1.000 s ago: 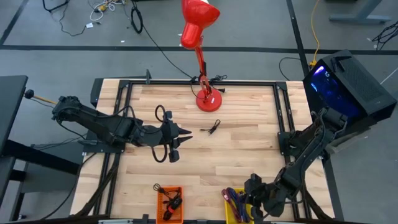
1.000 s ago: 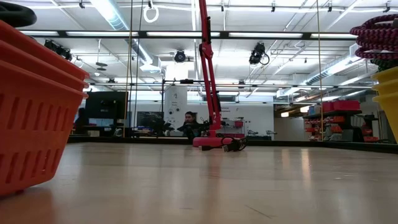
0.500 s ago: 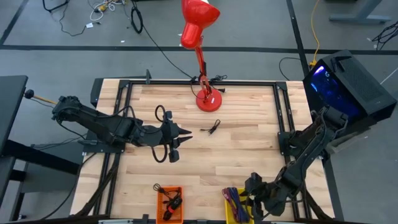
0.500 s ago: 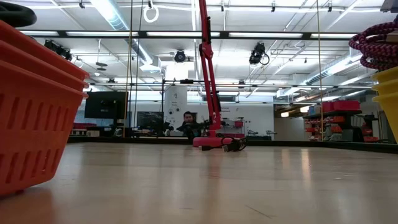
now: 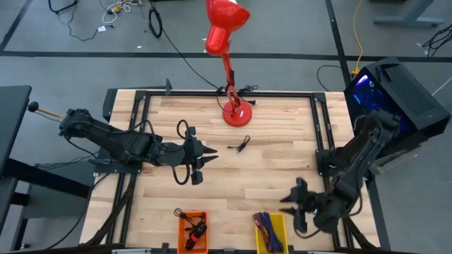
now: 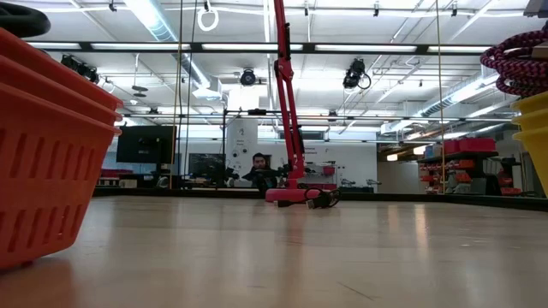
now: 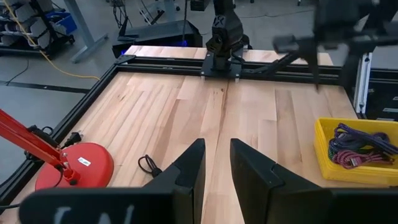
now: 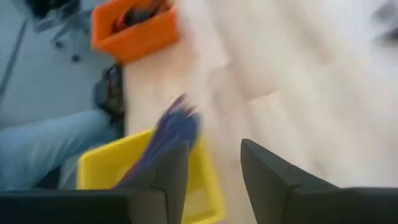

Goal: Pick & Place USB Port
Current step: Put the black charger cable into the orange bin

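Cable point(image 5: 242, 144), small and black, lies on the worktop point(image 5: 275, 169) at frame centre, below the red lamp point(image 5: 235, 113); likely light and floppy, best pinched at its stiff plug. Left end effector point(image 5: 203, 161) and right end effector point(image 5: 297, 204) both stand apart, empty.

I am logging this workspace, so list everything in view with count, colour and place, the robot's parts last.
Table: one, light wood, dark frame.
Desk lamp: one, red, base at the table's far edge, middle.
Loose cable: one, black, on the wood just in front of the lamp base.
Orange bin: one, near edge, left of centre, holding dark cables.
Yellow bin: one, near edge, right of centre, holding purple and red cables.
Persons: two, one in the room beyond the table, one in blue jeans by the near edge.
Left gripper: dark, jaws open and empty, mid-table, left of the loose cable.
Right gripper: dark, jaws open and empty, beside the yellow bin.
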`<state>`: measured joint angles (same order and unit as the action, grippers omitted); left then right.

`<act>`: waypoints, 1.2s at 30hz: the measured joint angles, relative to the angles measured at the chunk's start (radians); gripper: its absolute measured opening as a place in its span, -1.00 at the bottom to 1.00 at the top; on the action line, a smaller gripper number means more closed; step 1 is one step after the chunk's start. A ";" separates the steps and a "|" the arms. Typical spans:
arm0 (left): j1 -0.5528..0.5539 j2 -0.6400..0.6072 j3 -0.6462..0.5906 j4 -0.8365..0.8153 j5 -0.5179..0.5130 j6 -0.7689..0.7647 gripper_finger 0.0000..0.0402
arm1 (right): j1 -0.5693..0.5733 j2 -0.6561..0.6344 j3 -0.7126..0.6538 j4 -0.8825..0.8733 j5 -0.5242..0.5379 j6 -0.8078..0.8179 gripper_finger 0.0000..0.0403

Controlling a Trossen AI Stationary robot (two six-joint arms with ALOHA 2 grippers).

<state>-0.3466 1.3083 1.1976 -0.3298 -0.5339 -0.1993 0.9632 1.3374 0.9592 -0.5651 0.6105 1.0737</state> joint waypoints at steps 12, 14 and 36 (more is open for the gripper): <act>0.002 0.000 0.000 -0.003 0.000 0.000 -0.60 | -0.156 -0.125 0.001 -0.268 0.272 -0.091 -0.41; 0.003 0.000 0.000 -0.003 0.000 0.000 -0.60 | -0.204 -0.121 0.001 -0.268 0.270 -0.137 -0.41; 0.003 0.001 0.000 -0.051 0.000 0.008 -0.60 | -0.865 0.040 0.000 0.137 -0.267 -0.849 -0.41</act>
<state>-0.3439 1.3094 1.1976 -0.3810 -0.5343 -0.1909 0.0982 1.3776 0.9592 -0.4279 0.3431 0.2248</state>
